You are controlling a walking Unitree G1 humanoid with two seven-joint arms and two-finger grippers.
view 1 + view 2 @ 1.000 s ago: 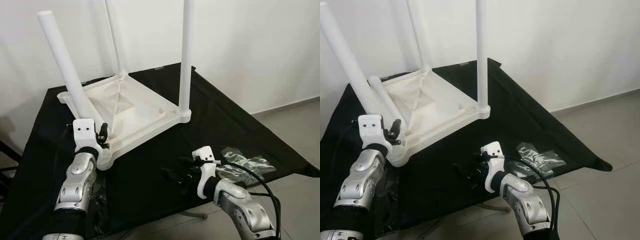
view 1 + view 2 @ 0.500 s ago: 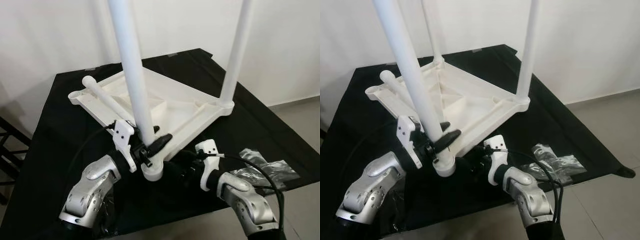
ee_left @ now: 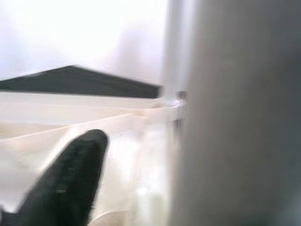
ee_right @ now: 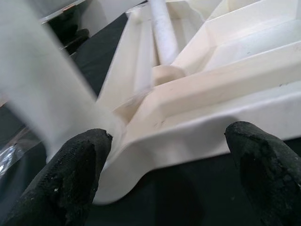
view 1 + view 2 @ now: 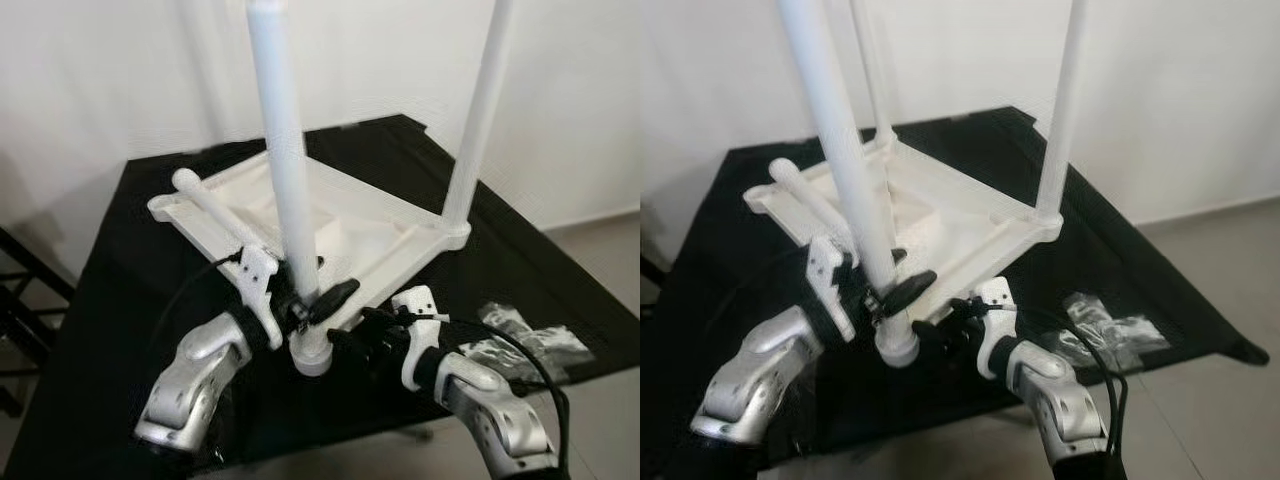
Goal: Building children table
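Open around the near leg (image 5: 285, 170) low at its base, the left gripper (image 5: 318, 296) works at centre frame; the right gripper (image 5: 352, 340) stands spread before the tabletop corner (image 4: 141, 155). Inverted tabletop (image 5: 340, 225) lies on the black cloth (image 5: 120, 300), centre. Rigid, light, smooth plastic: grip near sockets.

Upturned table (image 5: 330, 215) on cloth (image 5: 130, 290), loose leg (image 5: 215, 205) lying inside at left, bags (image 5: 525, 340) to right.

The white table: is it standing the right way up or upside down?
Upside down. The white table lies top-down on the black cloth, legs pointing up; the left tool is open around the nearest leg.
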